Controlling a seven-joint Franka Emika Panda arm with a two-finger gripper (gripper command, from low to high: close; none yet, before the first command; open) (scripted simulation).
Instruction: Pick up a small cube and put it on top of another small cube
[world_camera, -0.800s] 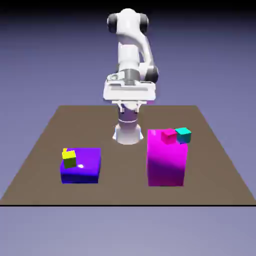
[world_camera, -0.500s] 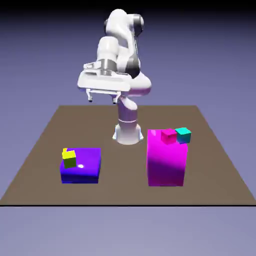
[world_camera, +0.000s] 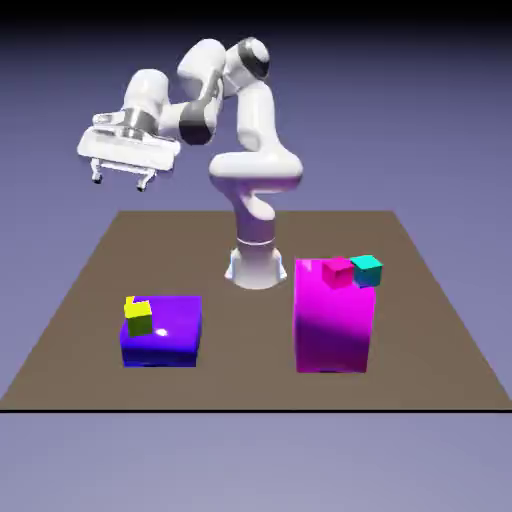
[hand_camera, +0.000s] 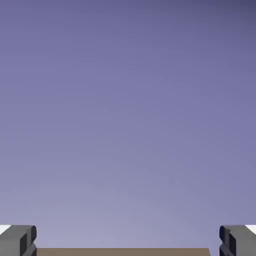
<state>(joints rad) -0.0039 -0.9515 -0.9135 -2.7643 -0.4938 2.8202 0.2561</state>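
Nearest on the brown table (world_camera: 80, 330) sits a low blue block (world_camera: 162, 331), toward the exterior view's left. On its top at the left end are two little cubes touching: a yellow cube with olive-green sides (world_camera: 139, 316) in front, and right behind it, mostly hidden, the small cube (world_camera: 129, 300), of which only a golden-yellow sliver shows.

To the exterior view's right, well apart from the blue block, stands a taller magenta block (world_camera: 334, 315). On its top at the back right are a pink cube (world_camera: 338, 271) and a teal cube (world_camera: 367, 269), side by side and touching.

Farther back, the robot's white base rises between the two blocks, and the arm bends out toward the exterior view's left. The gripper (world_camera: 121, 180) hangs high in the air, well above the table and far from the small cube, which lies low beneath it and nearer. Its fingers (hand_camera: 18, 239) are spread wide with nothing between them; in the hand view only backdrop and a thin strip of table edge show.
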